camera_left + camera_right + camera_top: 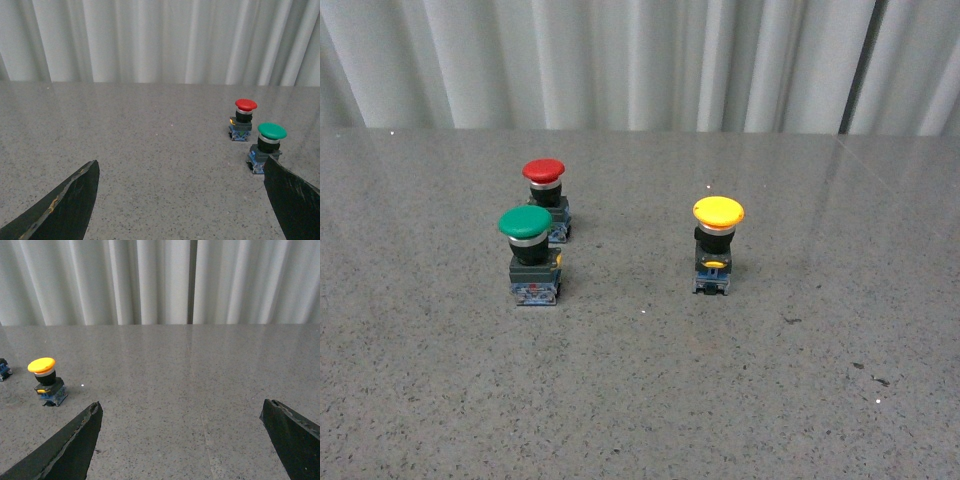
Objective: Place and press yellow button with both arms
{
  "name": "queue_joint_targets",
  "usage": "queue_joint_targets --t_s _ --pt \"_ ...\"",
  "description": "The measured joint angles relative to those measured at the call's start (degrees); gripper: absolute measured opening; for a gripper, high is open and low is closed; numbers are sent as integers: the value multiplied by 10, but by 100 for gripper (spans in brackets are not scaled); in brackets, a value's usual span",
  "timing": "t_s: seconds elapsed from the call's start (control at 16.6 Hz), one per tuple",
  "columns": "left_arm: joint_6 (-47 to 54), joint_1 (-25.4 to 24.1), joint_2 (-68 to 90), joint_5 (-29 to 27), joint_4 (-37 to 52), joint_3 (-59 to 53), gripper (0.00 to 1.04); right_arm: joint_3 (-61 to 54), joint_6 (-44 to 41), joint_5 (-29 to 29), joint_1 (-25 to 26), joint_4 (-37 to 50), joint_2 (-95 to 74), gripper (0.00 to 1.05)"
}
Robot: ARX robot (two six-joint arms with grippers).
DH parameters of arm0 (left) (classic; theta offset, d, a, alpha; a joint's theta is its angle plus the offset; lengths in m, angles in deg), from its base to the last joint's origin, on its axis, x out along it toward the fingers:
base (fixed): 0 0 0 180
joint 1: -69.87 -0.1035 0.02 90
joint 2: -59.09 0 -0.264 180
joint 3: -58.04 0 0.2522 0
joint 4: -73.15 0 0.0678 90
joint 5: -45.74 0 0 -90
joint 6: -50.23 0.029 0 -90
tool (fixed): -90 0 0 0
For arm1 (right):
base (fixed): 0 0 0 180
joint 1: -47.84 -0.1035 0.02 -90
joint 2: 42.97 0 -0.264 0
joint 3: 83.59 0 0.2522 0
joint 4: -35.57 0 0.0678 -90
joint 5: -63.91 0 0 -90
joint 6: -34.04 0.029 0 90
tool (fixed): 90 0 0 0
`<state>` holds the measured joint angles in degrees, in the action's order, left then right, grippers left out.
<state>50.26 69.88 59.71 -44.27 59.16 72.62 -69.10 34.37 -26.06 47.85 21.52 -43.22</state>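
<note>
The yellow button (717, 243) stands upright on the grey table, right of centre in the front view, with its yellow cap on top and blue base on the surface. In the right wrist view the yellow button (45, 381) is off to one side, well clear of my open right gripper (181, 410). Only bare table lies between that gripper's black fingers (70, 450). My left gripper (181, 170) is open too, holding nothing, and the yellow button is out of its view. Neither arm shows in the front view.
A green-capped button (531, 254) and a red-capped button (547, 199) stand close together left of centre. In the left wrist view the green button (266, 147) sits just beyond one finger and the red button (243, 119) behind it. A pale curtain (640, 60) hangs behind the table.
</note>
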Motion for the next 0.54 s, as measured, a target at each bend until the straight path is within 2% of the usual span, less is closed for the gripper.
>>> queue_joint_targets --t_s 0.54 --pt "0 0 0 0 0 0 98 0 0 0 0 0 0 98"
